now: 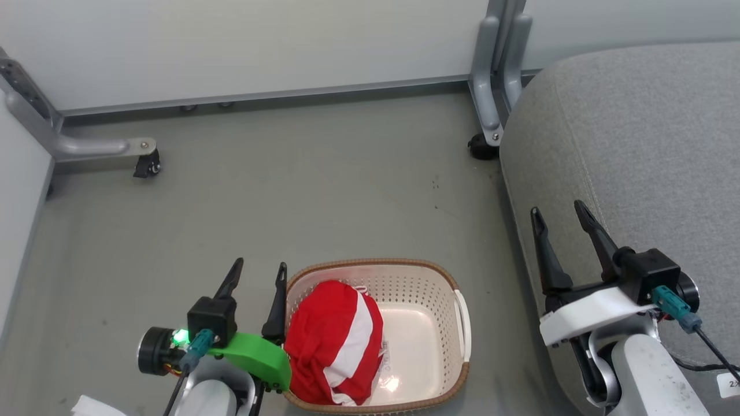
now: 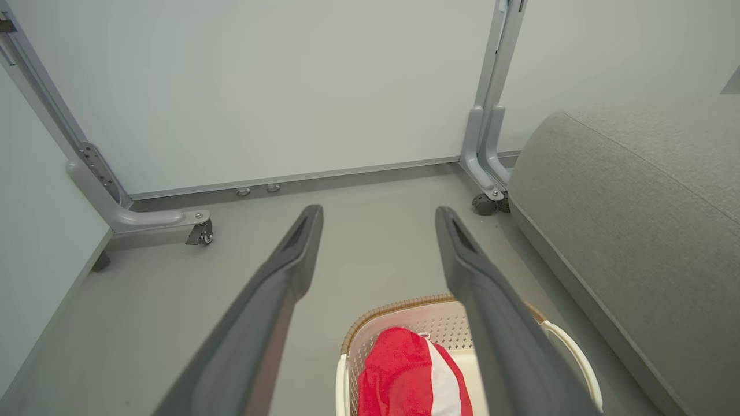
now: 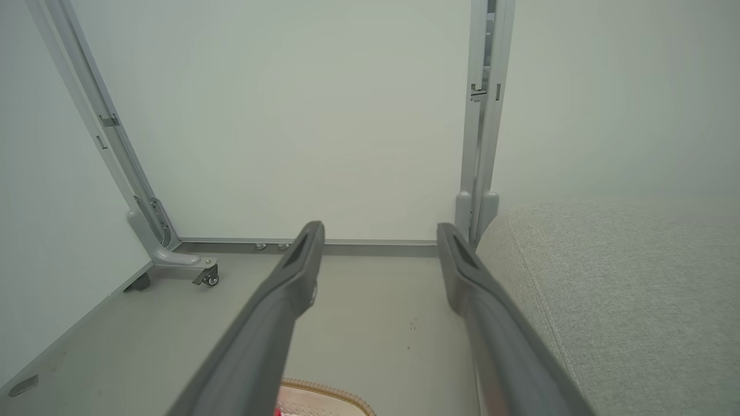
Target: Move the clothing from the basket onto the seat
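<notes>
Nearest the lens, the left tool [image 1: 260, 264] sits at the lower left of the head view and the right tool [image 1: 557, 207] at the lower right. Each has its two dark fingers spread apart with nothing between them. Grey floor [image 1: 289, 190] spans the middle of the frame, closed along the top by white partition panels [image 1: 260, 46] on castered feet. The light-grey seat [image 1: 636, 144] fills the right side, and the right tool's fingers are over its near edge. At bottom centre stands the cream perforated basket [image 1: 370, 263] with a brown woven rim, just beside the left tool. Red clothing [image 1: 329, 341] with white bands lies heaped in the basket's left half.
</notes>
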